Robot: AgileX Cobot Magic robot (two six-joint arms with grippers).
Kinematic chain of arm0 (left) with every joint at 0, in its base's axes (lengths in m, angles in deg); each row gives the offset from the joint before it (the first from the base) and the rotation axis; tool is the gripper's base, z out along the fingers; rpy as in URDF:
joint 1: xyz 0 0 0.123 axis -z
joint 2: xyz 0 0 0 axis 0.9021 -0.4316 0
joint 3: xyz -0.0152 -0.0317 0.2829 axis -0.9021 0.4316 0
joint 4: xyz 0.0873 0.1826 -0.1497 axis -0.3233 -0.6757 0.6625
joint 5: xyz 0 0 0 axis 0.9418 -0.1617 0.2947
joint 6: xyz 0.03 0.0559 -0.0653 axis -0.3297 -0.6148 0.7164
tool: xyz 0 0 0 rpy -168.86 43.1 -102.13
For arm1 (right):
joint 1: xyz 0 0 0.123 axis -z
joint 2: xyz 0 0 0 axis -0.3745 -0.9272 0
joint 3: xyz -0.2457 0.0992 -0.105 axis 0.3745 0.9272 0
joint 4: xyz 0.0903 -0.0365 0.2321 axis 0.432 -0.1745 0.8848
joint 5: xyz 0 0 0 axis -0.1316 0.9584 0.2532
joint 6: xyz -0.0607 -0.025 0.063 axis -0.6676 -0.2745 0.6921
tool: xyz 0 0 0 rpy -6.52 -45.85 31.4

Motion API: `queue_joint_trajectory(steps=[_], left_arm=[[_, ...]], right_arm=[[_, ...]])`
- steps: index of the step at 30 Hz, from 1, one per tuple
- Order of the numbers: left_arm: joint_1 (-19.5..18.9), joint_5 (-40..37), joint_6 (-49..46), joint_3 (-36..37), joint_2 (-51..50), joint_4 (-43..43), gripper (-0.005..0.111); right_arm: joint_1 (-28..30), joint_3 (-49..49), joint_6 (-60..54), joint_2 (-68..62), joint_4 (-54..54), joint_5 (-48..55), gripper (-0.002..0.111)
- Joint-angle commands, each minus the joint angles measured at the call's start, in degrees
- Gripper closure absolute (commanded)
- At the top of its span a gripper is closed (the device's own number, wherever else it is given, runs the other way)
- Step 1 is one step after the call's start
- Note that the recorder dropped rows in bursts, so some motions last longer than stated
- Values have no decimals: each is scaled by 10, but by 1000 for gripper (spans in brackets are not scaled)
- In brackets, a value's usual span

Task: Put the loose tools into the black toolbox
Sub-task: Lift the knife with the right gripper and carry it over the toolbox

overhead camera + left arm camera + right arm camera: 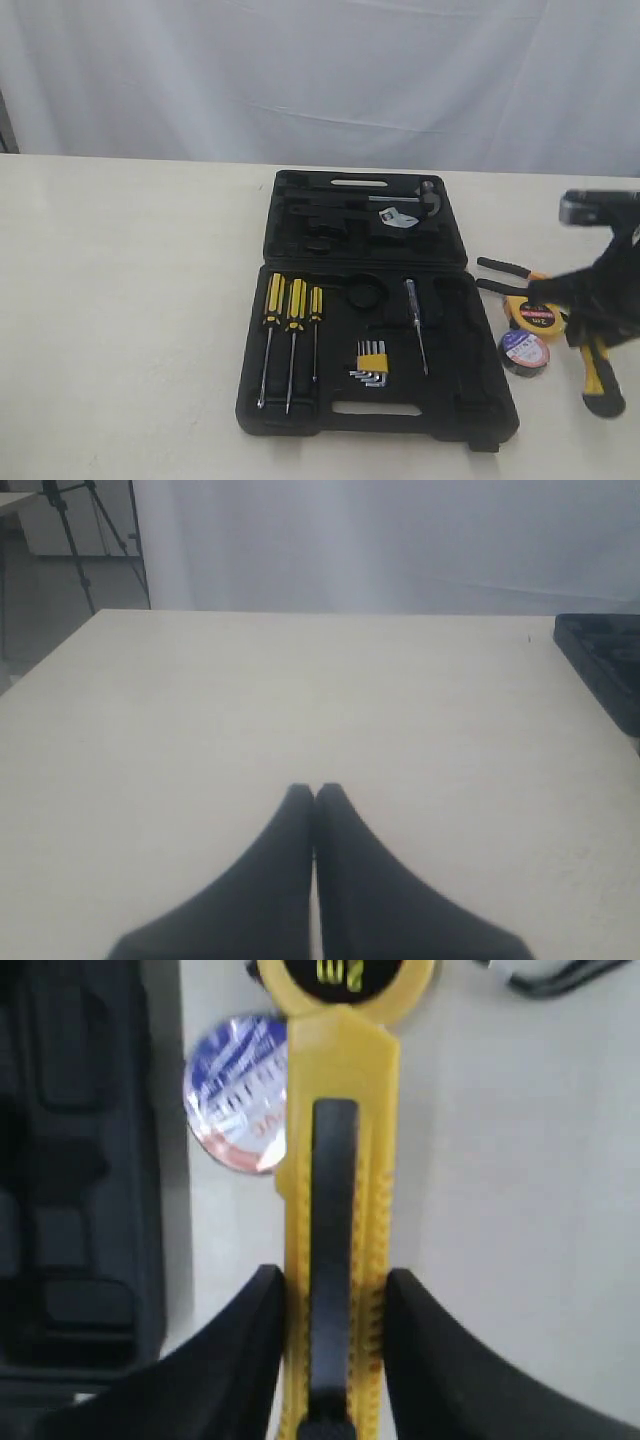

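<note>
The black toolbox [455, 405] lies open mid-table, and its edge also shows as the toolbox [70, 1160]. To its right lie the pliers [505, 268], the yellow tape measure [533, 315] and the black tape roll [524, 352]. My right gripper [588, 340] is shut on the yellow-black utility knife [602, 385]. In the right wrist view both fingers press the sides of the knife [335, 1190] at the gripper [332, 1278]; beyond lie the tape roll [238, 1090] and tape measure [345, 975]. My left gripper [316, 790] is shut and empty over bare table, out of the exterior view.
Three screwdrivers [290, 310], a hex key set [371, 362] and a slim screwdriver [415, 325] sit in the toolbox base, a hammer [420, 200] in the lid. The toolbox corner [605, 670] shows in the left wrist view. A white curtain hangs behind.
</note>
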Motion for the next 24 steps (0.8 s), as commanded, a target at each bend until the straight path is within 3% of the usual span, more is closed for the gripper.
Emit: queue_joint_trajectory(steps=[1,7,15,24], left_arm=[[3,1,1,1,3,0,107],[3,1,1,1,3,0,107],[3,1,1,1,3,0,107],[3,1,1,1,3,0,107]], right_arm=[[-4,-78,-17,50,47,30,108],[-82,-204,-25,19,93,22,108],[-201,-377,32,-149,84,-80,108],[-248,-491,82,-296,16,-107,108]])
